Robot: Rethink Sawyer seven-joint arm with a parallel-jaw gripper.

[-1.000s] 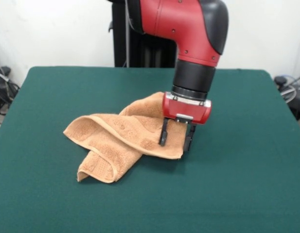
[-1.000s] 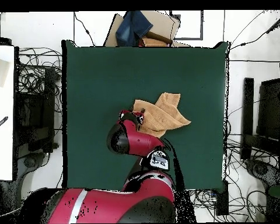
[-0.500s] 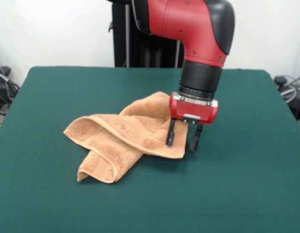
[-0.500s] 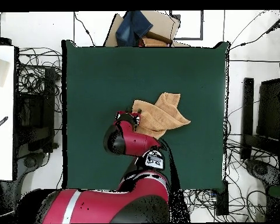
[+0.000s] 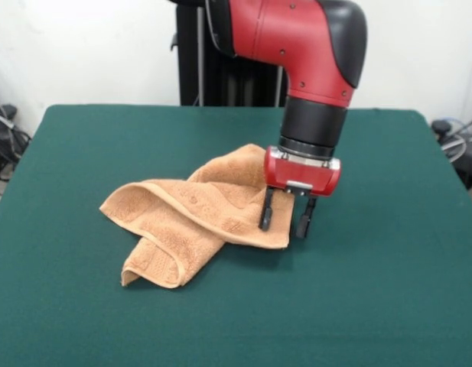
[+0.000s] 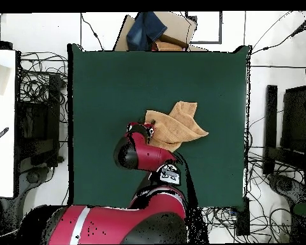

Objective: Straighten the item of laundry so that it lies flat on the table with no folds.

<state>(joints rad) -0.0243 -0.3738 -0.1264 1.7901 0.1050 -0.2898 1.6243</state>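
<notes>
The two black jaws of the gripper [image 5: 285, 219] are spread apart and point down at a slant, with one on each side of the towel's right edge, and nothing is pinched between them. The orange-tan towel [image 5: 191, 219] lies bunched and folded over itself near the middle of the green table [image 5: 388, 290]. The red and black arm [image 6: 143, 153] covers part of the towel from above.

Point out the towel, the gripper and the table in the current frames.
towel [image 5: 191, 212], front view: on the middle of the folded orange-tan cloth.
gripper [image 5: 284, 219], front view: midway between its two black fingertips, open at the towel's edge.
table [image 5: 388, 290], front view: on bare green surface.
</notes>
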